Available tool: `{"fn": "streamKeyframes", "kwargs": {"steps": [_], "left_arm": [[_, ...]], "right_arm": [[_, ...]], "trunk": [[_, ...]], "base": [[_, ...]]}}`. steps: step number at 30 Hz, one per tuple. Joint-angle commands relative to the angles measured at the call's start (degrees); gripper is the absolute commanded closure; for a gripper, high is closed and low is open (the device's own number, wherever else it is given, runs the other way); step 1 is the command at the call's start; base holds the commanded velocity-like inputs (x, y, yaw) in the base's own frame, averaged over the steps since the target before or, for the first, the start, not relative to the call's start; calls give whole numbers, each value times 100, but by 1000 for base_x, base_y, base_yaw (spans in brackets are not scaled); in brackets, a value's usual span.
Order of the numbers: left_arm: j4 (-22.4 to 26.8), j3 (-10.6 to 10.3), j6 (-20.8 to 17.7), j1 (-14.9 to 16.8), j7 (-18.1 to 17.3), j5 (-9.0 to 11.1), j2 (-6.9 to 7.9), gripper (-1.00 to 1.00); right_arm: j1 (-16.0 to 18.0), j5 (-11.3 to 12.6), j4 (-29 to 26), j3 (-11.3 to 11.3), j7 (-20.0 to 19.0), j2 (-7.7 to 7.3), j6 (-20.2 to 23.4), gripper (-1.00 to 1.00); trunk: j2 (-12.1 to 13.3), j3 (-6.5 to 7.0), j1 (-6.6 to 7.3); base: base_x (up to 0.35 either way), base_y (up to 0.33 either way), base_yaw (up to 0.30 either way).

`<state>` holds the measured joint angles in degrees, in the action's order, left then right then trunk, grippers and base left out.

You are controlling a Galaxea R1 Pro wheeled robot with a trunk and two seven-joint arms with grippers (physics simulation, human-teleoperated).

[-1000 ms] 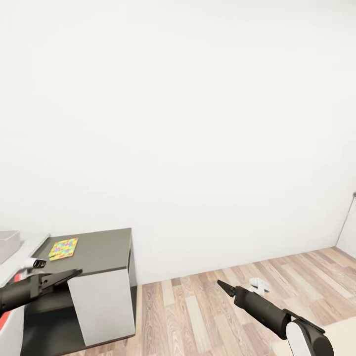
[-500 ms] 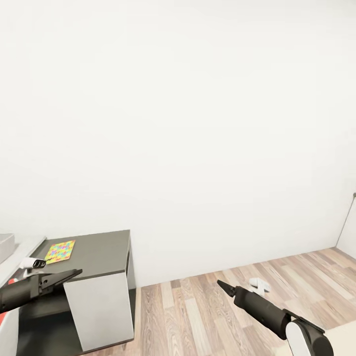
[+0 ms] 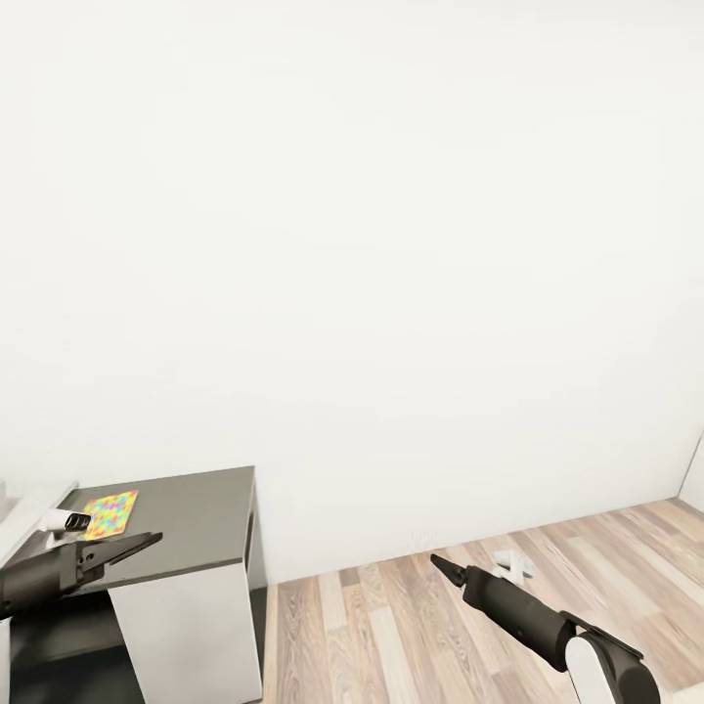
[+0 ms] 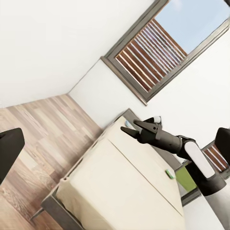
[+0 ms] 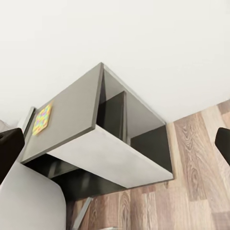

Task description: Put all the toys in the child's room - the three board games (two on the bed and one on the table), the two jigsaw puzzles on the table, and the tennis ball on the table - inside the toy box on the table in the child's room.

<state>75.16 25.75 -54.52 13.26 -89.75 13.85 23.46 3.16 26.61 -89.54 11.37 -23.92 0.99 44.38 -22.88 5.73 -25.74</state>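
Note:
One jigsaw puzzle (image 3: pixel 110 513) lies flat on the dark grey cabinet top (image 3: pixel 196 528) that joins the pale table (image 3: pixel 39 501); the right wrist view has the jigsaw puzzle (image 5: pixel 42 118) there too. My left gripper (image 3: pixel 147 540) hovers open just in front of the cabinet, with nothing between its fingers. Over the wooden floor my right gripper (image 3: pixel 437 562) is open and empty as well. The left wrist view looks across to the bed (image 4: pixel 120 191), where a small green-white box (image 4: pixel 168 174) rests near the headboard. The toy box and the tennis ball are out of view.
A white wall fills most of the head view. The cabinet has a white door (image 3: pixel 186 626) and open shelves (image 5: pixel 120 120) on its side. A small white part of my right arm shows against the floor. A slatted window (image 4: pixel 148 52) is beyond the bed.
The whole head view has shifted: the cabinet and puzzle sit lower and further left, and the grey bin at the left edge has left the frame. Both arms hold their pose.

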Motion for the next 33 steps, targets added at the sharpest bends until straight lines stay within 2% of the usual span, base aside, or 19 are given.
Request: {"fn": "streamKeyframes", "kwargs": {"steps": [1,11,33], "left_arm": [[-2,0,-62,1,-25,-5,1,-100],[-2,0,-61,1,-25,-5,1,-100],[-2,0,-58,1,-25,-5,1,-100]], "right_arm": [[4,2,-2,18,-25,7,37,-100],[6,2,-2,20,-26,3,25,-100],[4,2,6,26,-25,6,36,-100]], "trunk": [[-4,-2,-5],[-4,-2,-5],[-4,-2,-5]], "base": [[230,51,0],[262,70,0],[271,6,0]]}}
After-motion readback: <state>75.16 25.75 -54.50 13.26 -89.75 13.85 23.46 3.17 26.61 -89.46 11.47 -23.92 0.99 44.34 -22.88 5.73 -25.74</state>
